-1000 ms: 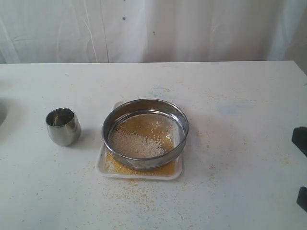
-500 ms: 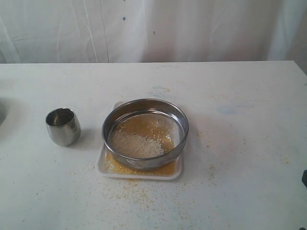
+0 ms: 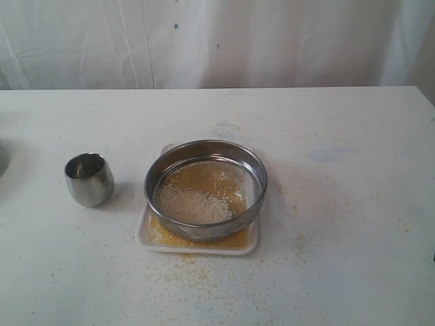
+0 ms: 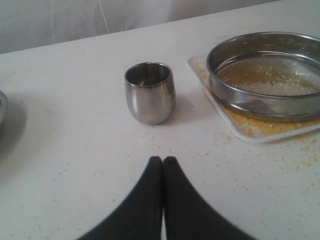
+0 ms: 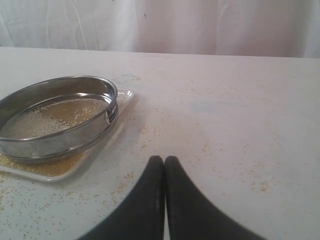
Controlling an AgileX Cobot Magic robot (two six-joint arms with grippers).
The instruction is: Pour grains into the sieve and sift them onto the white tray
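Observation:
The steel sieve [image 3: 205,189] rests on the white tray [image 3: 197,243] in the middle of the table. Pale grains [image 3: 192,204] lie heaped on its mesh, and golden grains [image 3: 234,238] cover the tray beneath it. Neither gripper shows in the exterior view. My left gripper [image 4: 163,160] is shut and empty, hovering over bare table short of the small steel cup [image 4: 149,92], with the sieve [image 4: 267,75] and tray [image 4: 250,135] off to one side. My right gripper [image 5: 164,159] is shut on nothing, well apart from the sieve [image 5: 55,117] and tray [image 5: 65,170].
The small steel cup [image 3: 89,178] stands upright left of the tray. Spilled grains [image 3: 197,275] dot the table in front of the tray and to its right. The rim of another steel vessel [image 3: 3,159] shows at the left edge. A white curtain hangs behind the table.
The right arm's dark parts at the exterior view's right edge have drawn back out of view. Sieve, tray and cup have not moved.

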